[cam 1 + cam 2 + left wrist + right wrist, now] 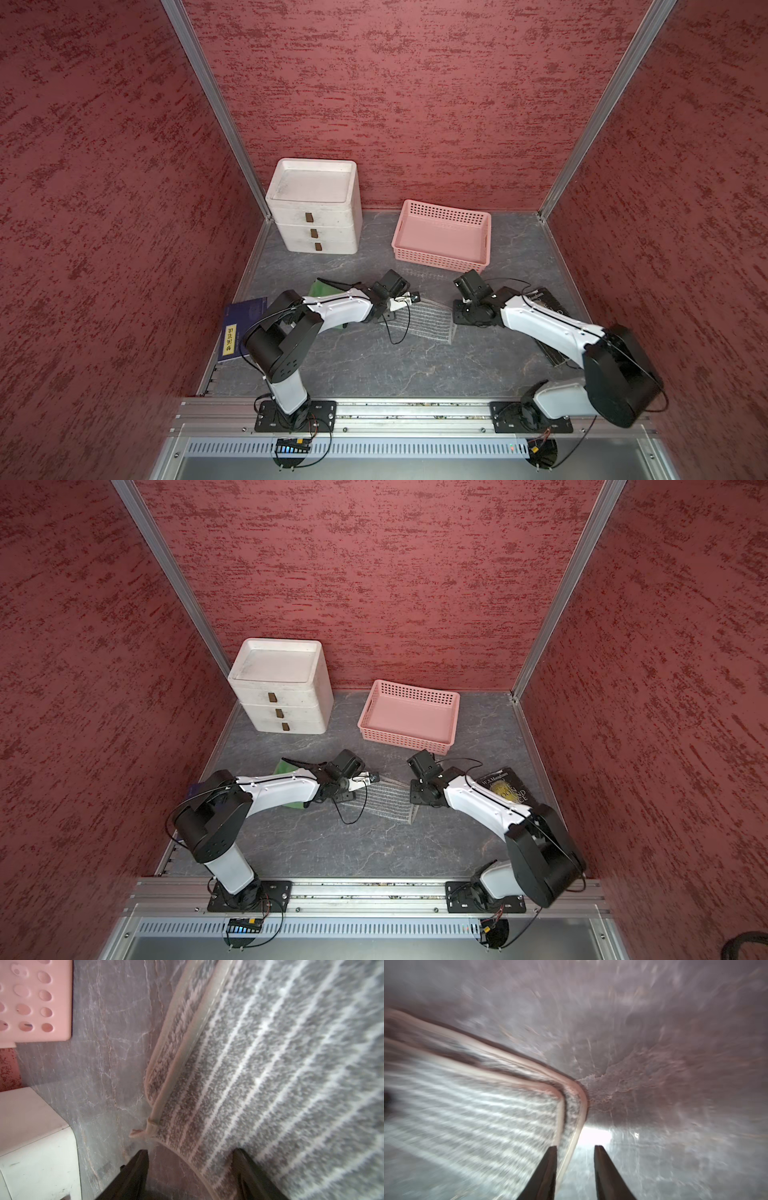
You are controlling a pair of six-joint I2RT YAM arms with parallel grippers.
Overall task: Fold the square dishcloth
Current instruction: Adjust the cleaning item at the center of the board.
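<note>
- The grey-and-white striped square dishcloth (424, 322) lies doubled over on the grey marbled tabletop (374, 365), between our two pairs of fingers. Its beige-hemmed edges are slightly offset.
- Our left gripper (190, 1167) has its fingers spread astride a cloth corner, one over the stripes and one over bare table.
- Our right gripper (575, 1167) holds its fingers narrowly parted, with the outer hem running between them. This view is blurred.
- Past both sets of fingertips stand a pink perforated plastic basket (440, 259) and a white three-drawer box (316, 232).
</note>
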